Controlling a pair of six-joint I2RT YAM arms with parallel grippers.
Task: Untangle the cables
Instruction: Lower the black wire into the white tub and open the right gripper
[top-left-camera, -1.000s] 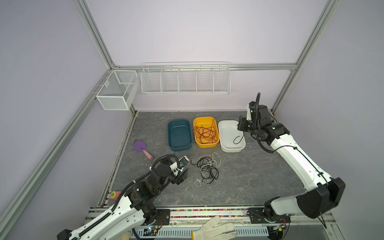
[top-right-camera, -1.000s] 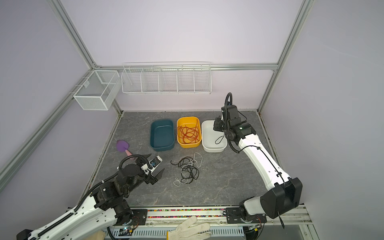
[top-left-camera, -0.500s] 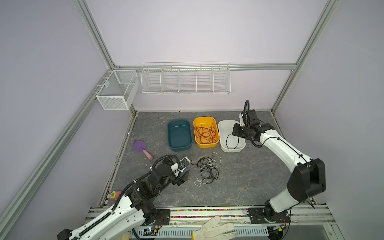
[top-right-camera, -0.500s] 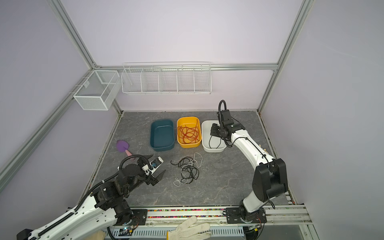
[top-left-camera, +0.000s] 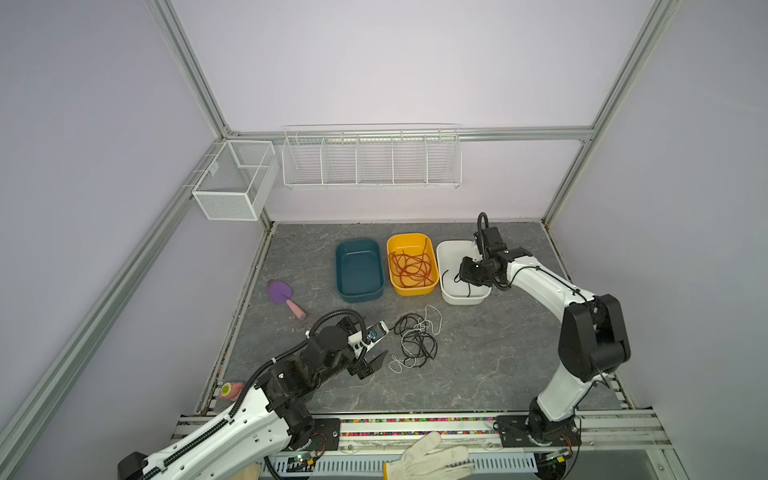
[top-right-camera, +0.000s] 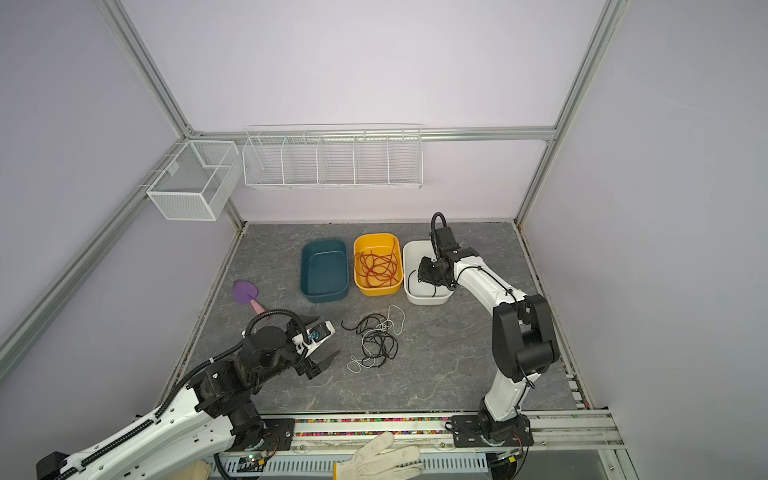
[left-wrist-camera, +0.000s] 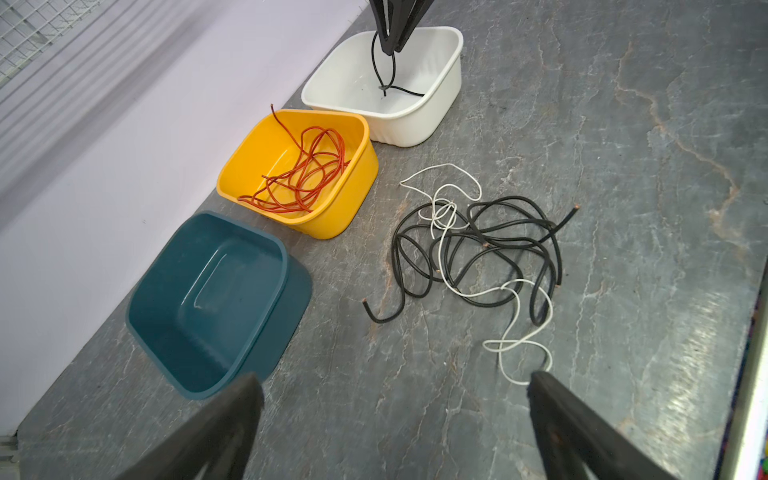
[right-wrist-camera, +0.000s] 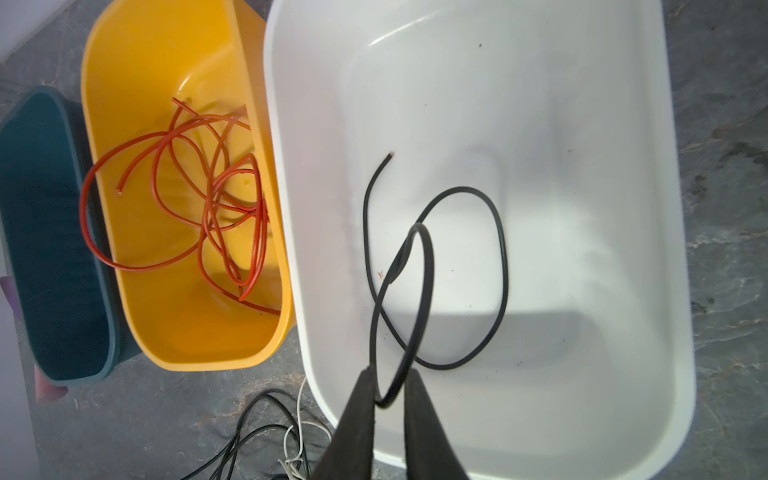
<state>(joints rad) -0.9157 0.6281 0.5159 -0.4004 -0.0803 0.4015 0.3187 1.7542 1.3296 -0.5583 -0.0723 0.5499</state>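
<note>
One black cable (right-wrist-camera: 504, 257) lies curled in the white bin (right-wrist-camera: 582, 104) near the back edge of the tabletop (top-left-camera: 478, 374). Its loop rises between the barely parted jaws of the right gripper (right-wrist-camera: 390, 376), pinched or free, can't tell. Alongside, red-orange cables (left-wrist-camera: 307, 178) fill the yellow bin (left-wrist-camera: 353, 203). The black-and-white tangle (top-left-camera: 415, 343) sits mid-tabletop, the left gripper (left-wrist-camera: 395, 376) hovering wide open beside it.
</note>
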